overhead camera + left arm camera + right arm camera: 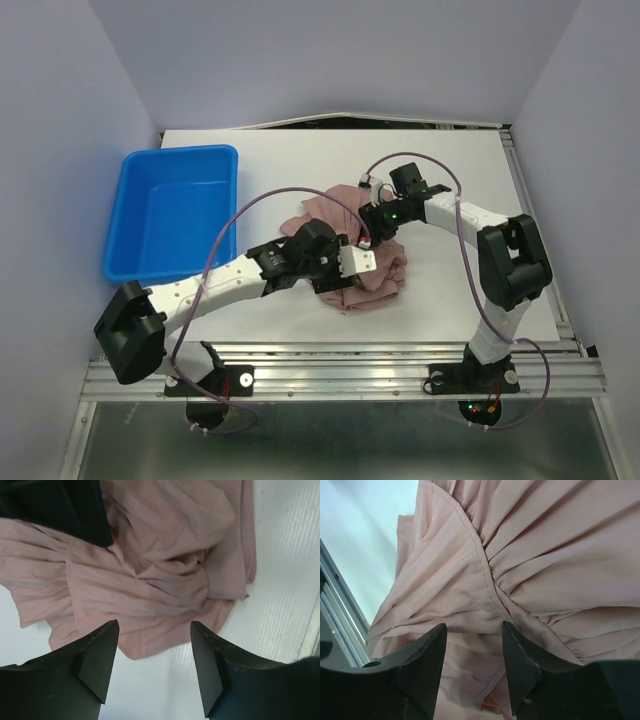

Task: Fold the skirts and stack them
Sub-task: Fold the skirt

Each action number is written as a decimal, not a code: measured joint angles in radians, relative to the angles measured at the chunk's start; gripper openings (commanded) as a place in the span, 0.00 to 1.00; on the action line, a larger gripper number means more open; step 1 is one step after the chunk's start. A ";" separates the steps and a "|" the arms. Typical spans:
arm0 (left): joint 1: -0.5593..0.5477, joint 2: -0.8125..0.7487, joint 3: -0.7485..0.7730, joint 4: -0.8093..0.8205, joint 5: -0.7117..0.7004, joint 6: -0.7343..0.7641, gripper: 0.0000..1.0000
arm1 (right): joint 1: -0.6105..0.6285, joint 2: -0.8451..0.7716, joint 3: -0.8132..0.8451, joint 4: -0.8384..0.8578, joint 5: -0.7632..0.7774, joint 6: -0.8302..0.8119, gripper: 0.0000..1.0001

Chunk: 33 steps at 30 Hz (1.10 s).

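Note:
The mauve-pink skirts (385,278) lie in a crumpled heap at the middle of the white table (300,160). My left gripper (364,262) hovers over the heap's near side. In the left wrist view it (154,625) is open, its fingertips framing the cloth's (165,575) near edge and bare table. My right gripper (373,226) sits over the far side of the heap. In the right wrist view it (474,625) is open, with a gathered seam and folds of the skirt (545,555) just beyond the tips. How many skirts make up the heap cannot be told.
An empty blue bin (175,210) stands at the table's left. Metal rails run along the near edge (340,350) and right side (515,170) of the table. The right arm's dark body (65,505) shows at the top left of the left wrist view.

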 measured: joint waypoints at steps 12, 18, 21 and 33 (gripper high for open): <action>0.020 0.105 0.133 0.044 0.090 -0.159 0.73 | -0.118 -0.131 0.091 -0.100 0.001 -0.032 0.63; 0.073 0.104 0.133 0.044 0.135 -0.207 0.78 | -0.131 -0.164 0.056 -0.252 -0.025 -0.140 0.70; 0.126 0.104 0.133 0.043 0.165 -0.234 0.78 | -0.127 -0.154 0.012 -0.267 -0.031 -0.142 0.69; 0.257 0.104 0.140 0.027 0.232 -0.277 0.78 | -0.126 -0.099 -0.028 -0.281 -0.043 -0.152 0.01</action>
